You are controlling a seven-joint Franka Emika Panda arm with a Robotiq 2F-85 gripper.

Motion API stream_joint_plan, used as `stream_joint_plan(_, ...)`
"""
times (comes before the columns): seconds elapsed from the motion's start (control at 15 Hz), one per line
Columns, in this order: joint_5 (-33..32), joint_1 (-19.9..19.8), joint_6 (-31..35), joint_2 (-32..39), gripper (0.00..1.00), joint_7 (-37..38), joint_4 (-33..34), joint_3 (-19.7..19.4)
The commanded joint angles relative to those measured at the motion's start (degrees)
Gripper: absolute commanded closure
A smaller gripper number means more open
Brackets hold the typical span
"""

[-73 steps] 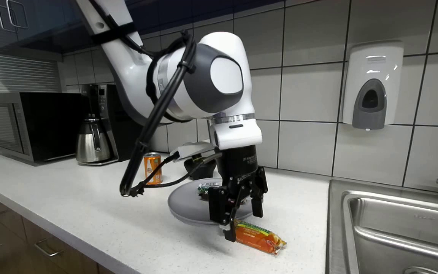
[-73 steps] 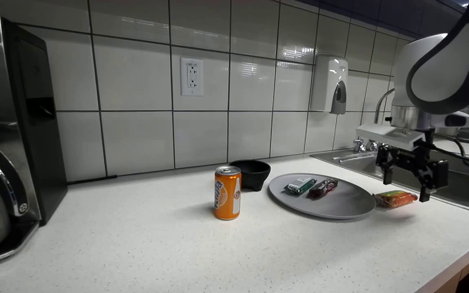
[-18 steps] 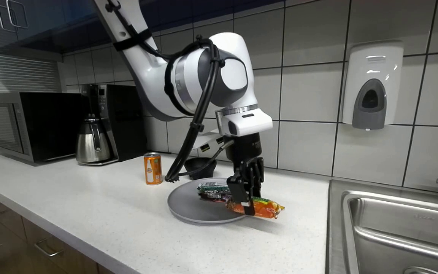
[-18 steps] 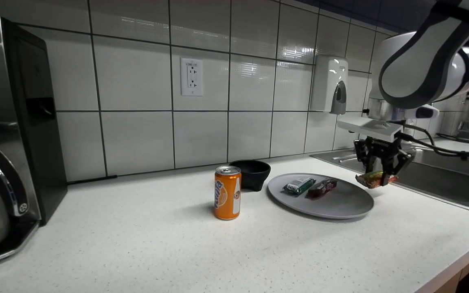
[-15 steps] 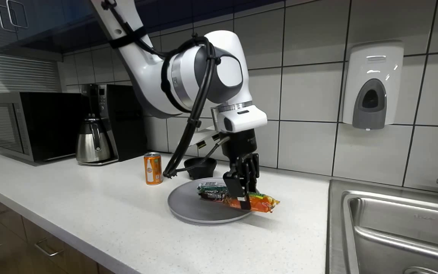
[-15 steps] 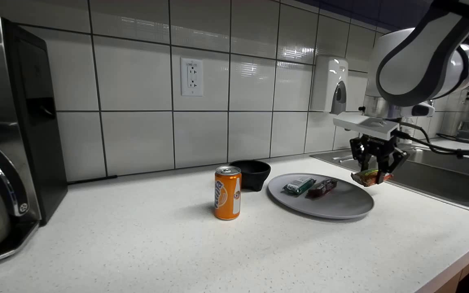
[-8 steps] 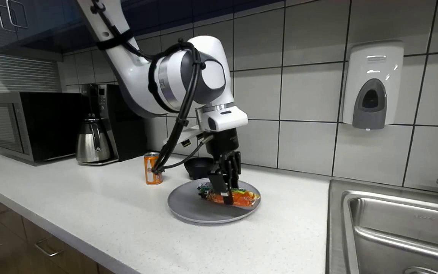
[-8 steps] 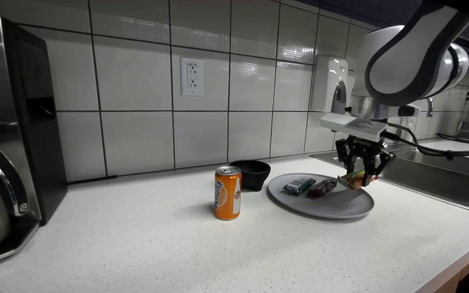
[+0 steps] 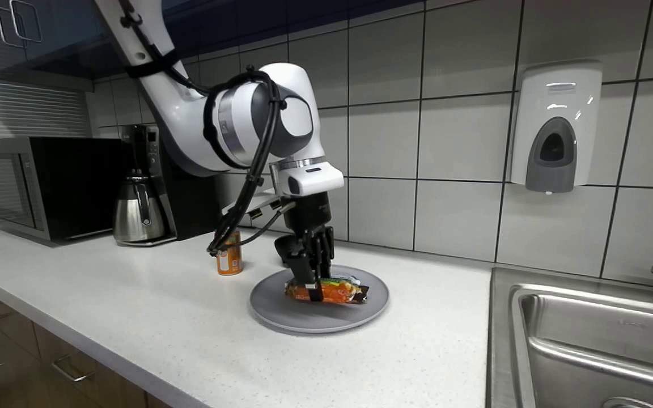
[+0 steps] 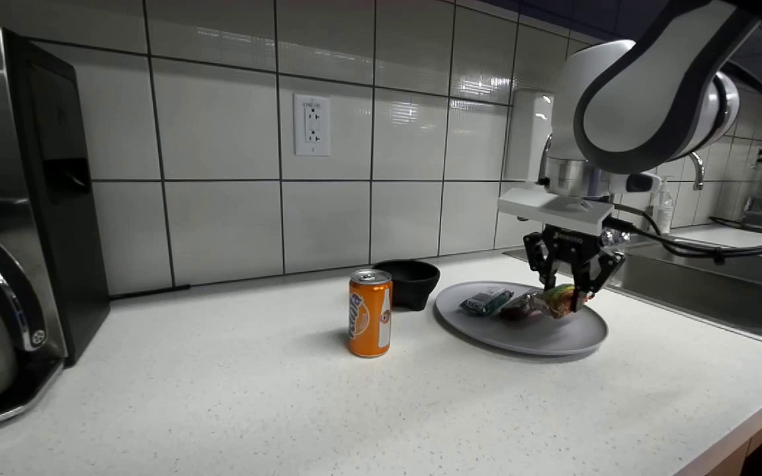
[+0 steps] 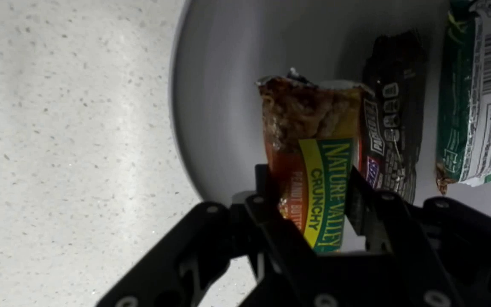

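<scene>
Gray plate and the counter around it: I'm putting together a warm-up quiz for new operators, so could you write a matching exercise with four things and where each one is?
Things:
1. Nature Valley bar
2. Orange soda can
3. Soap dispenser
4. Green-wrapped bar

Places:
A. Standing upright on the counter
B. Lying on the plate
C. Held between the fingers
D. Mounted on the tiled wall

Right pairs: 1-C, 2-A, 3-D, 4-B.

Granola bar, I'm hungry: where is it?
In the wrist view, the granola bar is gripped by the pincer over the plate, left of the dark candy bar.
</scene>
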Motion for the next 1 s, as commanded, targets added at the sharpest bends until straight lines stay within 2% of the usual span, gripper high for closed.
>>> stream_joint_plan(0.0,0.17,0.40,-2.86,0.33,0.82,-0.57,1.26,1.03)
stream_joint_plan(0.33,0.20,0.72,-3.63,1.63,0.82,-0.72,1.87,1.16)
stream_joint_plan(0.4,0.12,0.80,-3.74,1.84,0.78,-0.66,2.05,1.16)
stream_joint_plan(0.47,-0.09,0.89,-3.78,1.98,0.32,-0.56,2.18,1.11)
stream_joint_plan(0.53,-0.28,0.97,-3.89,2.06,0.31,-0.50,2.36,1.06)
stream_joint_plan(0.6,-0.42,1.06,-3.91,2.14,0.26,-0.41,2.53,1.01)
stream_joint_plan(0.8,-0.49,1.21,-4.17,2.04,0.03,-0.54,2.95,1.00)
stream_joint_plan(0.93,-0.62,1.29,-4.42,1.57,0.00,-0.60,3.05,1.00)
